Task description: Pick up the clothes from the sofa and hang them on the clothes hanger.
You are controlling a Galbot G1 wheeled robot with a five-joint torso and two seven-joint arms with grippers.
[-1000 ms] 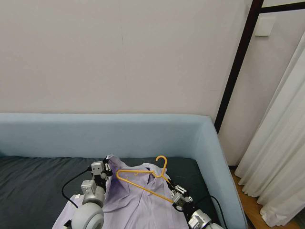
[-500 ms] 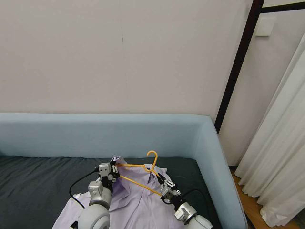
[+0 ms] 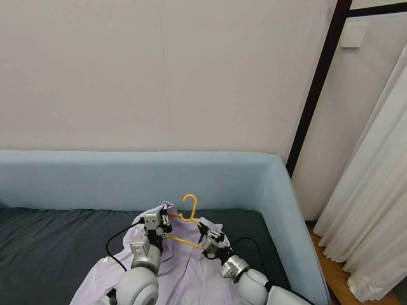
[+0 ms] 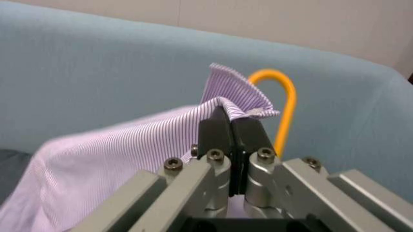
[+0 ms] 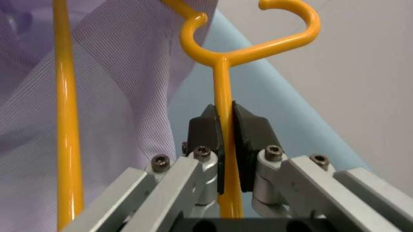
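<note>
A pale purple striped shirt [image 3: 184, 270] lies on the dark seat of the light blue sofa [image 3: 267, 184]. My left gripper [image 3: 156, 223] is shut on the shirt's collar [image 4: 235, 99], holding it raised. An orange hanger [image 3: 188, 213] stands in the shirt, its hook up. My right gripper [image 3: 208, 242] is shut on the hanger's bar [image 5: 223, 125], just right of the left one. In the right wrist view the hanger's hook [image 5: 284, 34] curves above the pads [image 5: 248, 133], with shirt fabric [image 5: 123, 96] beside it.
The sofa's back and right armrest [image 3: 289, 216] rise behind and beside the shirt. A white wall stands behind. At the right are a dark door frame [image 3: 315, 89] and white curtains [image 3: 375, 210]. Dark seat cushion [image 3: 44, 248] stretches left.
Both grippers have moved up and toward each other with the shirt collar and hanger. The hanger has turned more upright, and its hook now sits near the left gripper.
</note>
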